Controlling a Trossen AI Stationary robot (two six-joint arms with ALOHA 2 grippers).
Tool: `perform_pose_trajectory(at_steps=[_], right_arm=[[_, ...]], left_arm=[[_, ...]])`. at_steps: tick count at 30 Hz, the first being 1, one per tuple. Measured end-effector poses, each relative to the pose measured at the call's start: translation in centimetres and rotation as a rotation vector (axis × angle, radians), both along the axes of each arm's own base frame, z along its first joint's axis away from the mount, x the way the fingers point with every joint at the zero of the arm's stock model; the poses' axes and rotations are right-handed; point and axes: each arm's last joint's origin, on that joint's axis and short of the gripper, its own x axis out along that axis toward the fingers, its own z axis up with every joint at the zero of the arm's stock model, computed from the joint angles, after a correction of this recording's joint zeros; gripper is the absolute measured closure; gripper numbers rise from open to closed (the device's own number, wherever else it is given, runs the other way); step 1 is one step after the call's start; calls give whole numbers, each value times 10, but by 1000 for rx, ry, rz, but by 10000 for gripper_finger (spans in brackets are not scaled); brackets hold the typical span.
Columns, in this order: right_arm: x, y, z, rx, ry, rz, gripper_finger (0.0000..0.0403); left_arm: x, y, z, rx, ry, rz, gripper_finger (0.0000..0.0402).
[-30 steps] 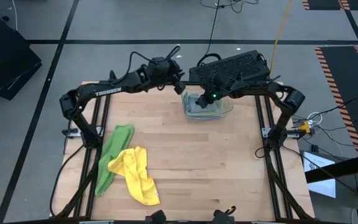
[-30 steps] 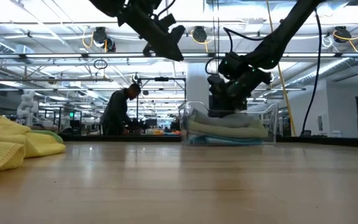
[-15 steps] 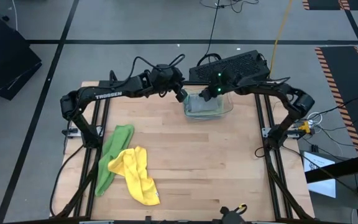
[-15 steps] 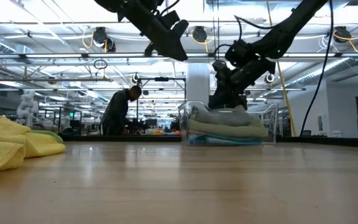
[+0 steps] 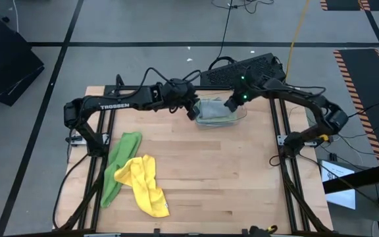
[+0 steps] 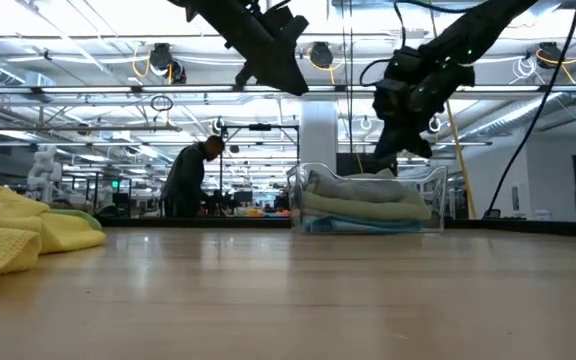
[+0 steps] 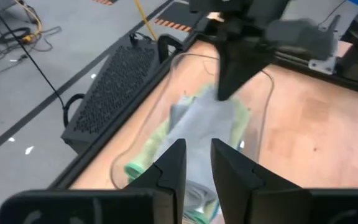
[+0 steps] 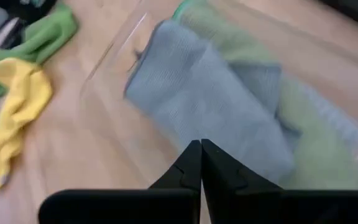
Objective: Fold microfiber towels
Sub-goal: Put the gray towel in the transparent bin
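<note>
1. Here, one clear plastic bin (image 5: 235,116) stands at the far edge of the light wooden table (image 5: 216,171), and it holds a stack of folded microfiber towels.
2. Uppermost in the stack lies one grey microfiber towel (image 8: 210,99), folded; under it shows one sage green towel (image 8: 316,134). In the low view a light blue layer (image 6: 363,225) is visible at the bottom of the bin; how many more cloths lie in the stack cannot be told.
3. Two loose towels lie unfolded at the near left of the table, well apart from the bin: one bright green towel (image 5: 119,164), stretched long, and one yellow towel (image 5: 147,184), crumpled, overlapping the green one's near side.
4. The left gripper (image 5: 193,108) hangs above the table just beside the bin's left wall; its two dark fingers (image 7: 173,165) stand slightly parted with a narrow gap, holding nothing.
5. The right gripper (image 5: 231,103) hovers over the bin's far right part, above the stack and clear of it; its two fingers (image 8: 191,163) are pressed together, empty.
6. Beyond the table, one black perforated box (image 5: 242,69) sits on the floor, and one person (image 6: 190,180) stands in the room behind.
</note>
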Motion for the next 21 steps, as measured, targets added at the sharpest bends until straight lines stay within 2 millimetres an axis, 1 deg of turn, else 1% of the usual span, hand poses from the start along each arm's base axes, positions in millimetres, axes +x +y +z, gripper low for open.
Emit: perform_pose_trajectory(at_steps=[3,5,7,12,14,17,21], right_arm=[[8,-4,-12,-14,31,-7,402],[10,-6,-24,15,74,1,402],[11,-9,-32,-6,120,0,402],[18,-19,-41,-127,145,-17,403],[20,-22,-45,-135,154,-25,403],[24,-23,-51,-137,163,-18,403],[25,-24,-52,-141,156,-19,403]], left_arm=[[1,-5,0,-22,-11,2,328],[1,-7,-1,-44,-4,9,328],[0,-10,-4,-73,17,20,328],[-9,-19,-2,-161,47,59,328],[-14,-24,-2,-192,79,71,328],[-15,-30,-2,-216,85,74,328],[-16,-39,-1,-232,97,55,328]])
